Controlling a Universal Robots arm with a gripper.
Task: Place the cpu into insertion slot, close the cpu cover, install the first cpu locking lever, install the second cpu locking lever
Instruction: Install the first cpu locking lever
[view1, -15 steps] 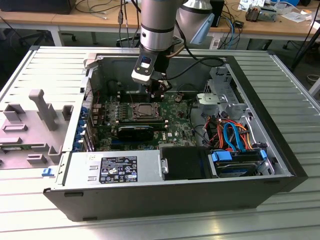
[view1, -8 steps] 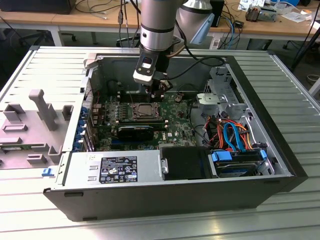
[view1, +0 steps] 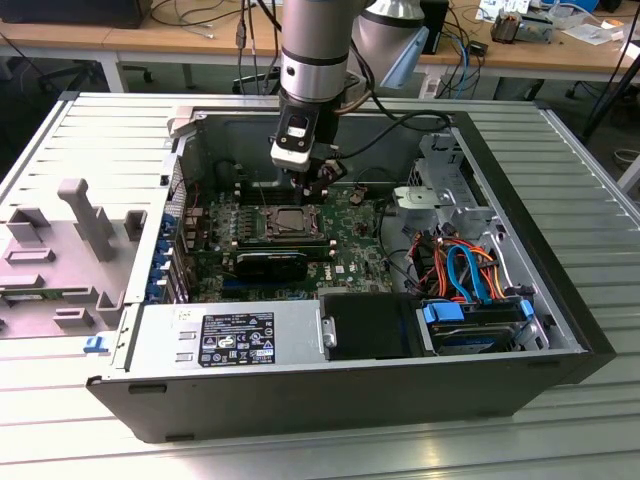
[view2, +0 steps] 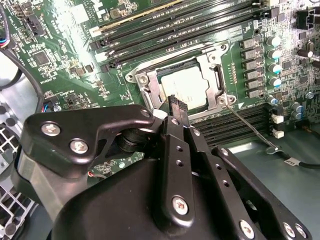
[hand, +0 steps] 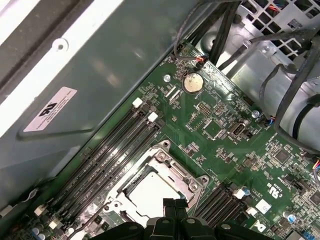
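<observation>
Seeing one arm (view1: 313, 50) hung straight down in the exterior view, silver wrist section vertical, white-and-black head under it. Got the gripper (view1: 318, 188) at the low end, aimed downward. Same gripper (view2: 176, 106) (hand: 174, 204) in both wrist views: black fingers (view2: 181, 109) pinched together at the tips, nothing between them.

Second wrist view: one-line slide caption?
Shut gripper poised beside the cpu, which sits under the lowered cpu cover, with one locking lever swung out to the side.
</observation>
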